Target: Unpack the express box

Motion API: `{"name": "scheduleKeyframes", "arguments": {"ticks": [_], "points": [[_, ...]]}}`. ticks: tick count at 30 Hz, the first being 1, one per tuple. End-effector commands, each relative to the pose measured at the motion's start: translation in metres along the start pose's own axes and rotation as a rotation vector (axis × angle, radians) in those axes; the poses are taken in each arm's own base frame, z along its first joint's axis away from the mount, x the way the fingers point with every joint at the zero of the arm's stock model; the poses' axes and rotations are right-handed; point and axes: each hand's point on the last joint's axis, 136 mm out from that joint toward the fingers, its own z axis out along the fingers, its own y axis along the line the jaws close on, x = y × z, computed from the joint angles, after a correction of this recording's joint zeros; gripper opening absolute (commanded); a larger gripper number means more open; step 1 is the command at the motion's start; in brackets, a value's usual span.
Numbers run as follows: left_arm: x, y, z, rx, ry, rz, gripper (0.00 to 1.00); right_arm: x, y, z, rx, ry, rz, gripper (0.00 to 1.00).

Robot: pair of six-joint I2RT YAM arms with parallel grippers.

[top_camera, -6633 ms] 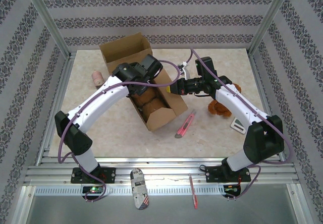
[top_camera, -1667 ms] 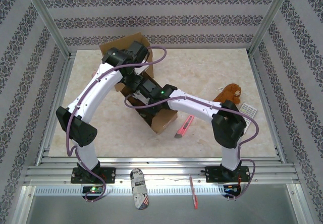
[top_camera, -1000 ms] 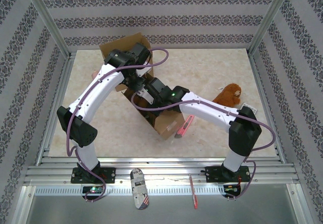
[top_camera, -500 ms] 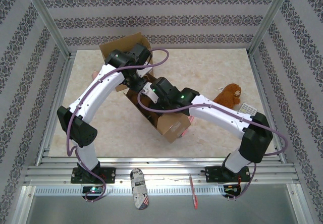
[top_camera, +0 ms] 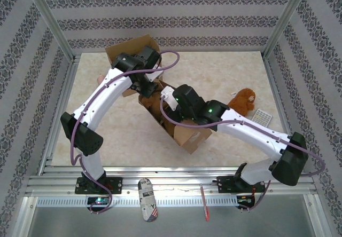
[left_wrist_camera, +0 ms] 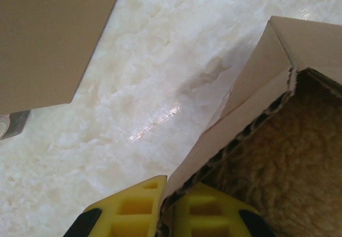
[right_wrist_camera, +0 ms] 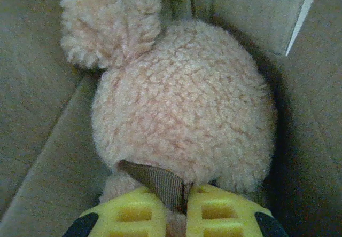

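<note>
Open brown cardboard express box (top_camera: 191, 139) lies slantwise mid-table, near end pointing at the front rail, one big flap (top_camera: 130, 49) raised at the far end. Left gripper (left_wrist_camera: 166, 211) is clenched on the box's corrugated side wall at its top edge, one yellow finger (left_wrist_camera: 140, 209) outside over the pale marble table (left_wrist_camera: 160, 71), the other inside the box.

Right arm comes in from the right and dips into the box. Right gripper (right_wrist_camera: 185, 209) is pinched shut on the brown ribbon (right_wrist_camera: 159, 181) of a tan fleecy plush toy (right_wrist_camera: 181, 109). The toy sits deep in the box and fills it nearly wall to wall. It presses the right wall; a narrow strip of floor is free on the left.

On the table to the right, well apart from the box: an orange-brown plush monkey (top_camera: 245, 99), and just beside it a small white gridded card (top_camera: 260, 115) near the right edge. A pink roll (top_camera: 99, 80) lies by the left edge. Bare table left of the box and across the far right.
</note>
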Motion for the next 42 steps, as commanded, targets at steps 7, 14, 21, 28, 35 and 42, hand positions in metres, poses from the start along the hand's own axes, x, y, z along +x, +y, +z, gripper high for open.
{"name": "scheduleKeyframes", "arguments": {"ticks": [7,14,21,28,35,42], "points": [[0.024,0.065,0.015,-0.264,0.129,-0.074,0.00,-0.057,-0.012,-0.073,0.000,-0.312,0.111,0.00],[0.026,0.068,0.013,-0.266,0.129,-0.088,0.00,-0.061,-0.012,-0.083,-0.015,-0.337,0.125,0.00],[0.028,0.070,0.015,-0.261,0.136,-0.108,0.00,-0.063,-0.016,-0.097,-0.002,-0.373,0.140,0.00],[0.032,0.073,0.014,-0.257,0.146,-0.134,0.00,-0.073,-0.019,-0.124,-0.009,-0.480,0.189,0.00],[0.038,0.077,0.013,-0.249,0.157,-0.170,0.00,-0.078,-0.025,-0.145,-0.015,-0.577,0.253,0.00],[0.044,0.082,0.011,-0.242,0.165,-0.210,0.00,-0.077,-0.038,-0.167,0.014,-0.647,0.302,0.00]]}}
